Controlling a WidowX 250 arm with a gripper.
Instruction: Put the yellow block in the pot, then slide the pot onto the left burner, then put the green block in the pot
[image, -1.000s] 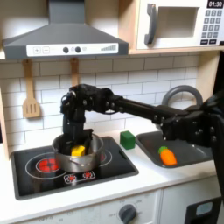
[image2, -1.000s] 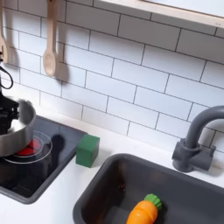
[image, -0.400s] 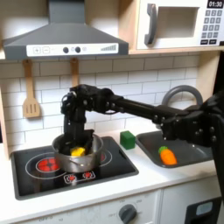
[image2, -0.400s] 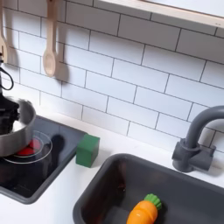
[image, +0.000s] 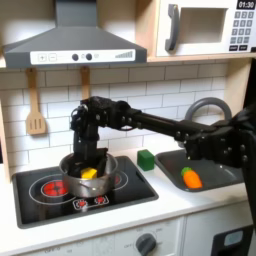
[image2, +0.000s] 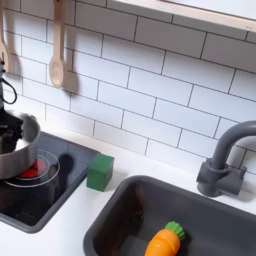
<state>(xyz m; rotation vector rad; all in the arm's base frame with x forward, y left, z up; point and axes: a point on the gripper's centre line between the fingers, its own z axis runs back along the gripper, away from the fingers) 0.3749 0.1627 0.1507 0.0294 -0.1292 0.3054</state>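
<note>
The silver pot (image: 88, 181) stands on the black stovetop (image: 135, 190), right of the left burner (image: 46, 187), whose red rings lie bare. The yellow block (image: 89, 173) lies inside the pot. My gripper (image: 86, 157) reaches down inside the pot, beside the yellow block; the frames do not show how its jaws stand. In the second exterior view the pot (image2: 14, 152) and gripper (image2: 9, 128) are at the left edge, with red rings peeking out beneath the pot. The green block (image: 146, 159) (image2: 99, 172) sits on the counter between stovetop and sink.
An orange carrot toy (image: 190, 178) (image2: 163, 241) lies in the dark sink (image2: 130, 215). A grey faucet (image2: 222, 160) stands behind the sink. Wooden utensils (image2: 58, 52) hang on the tiled wall. A range hood (image: 75, 42) overhangs the stove.
</note>
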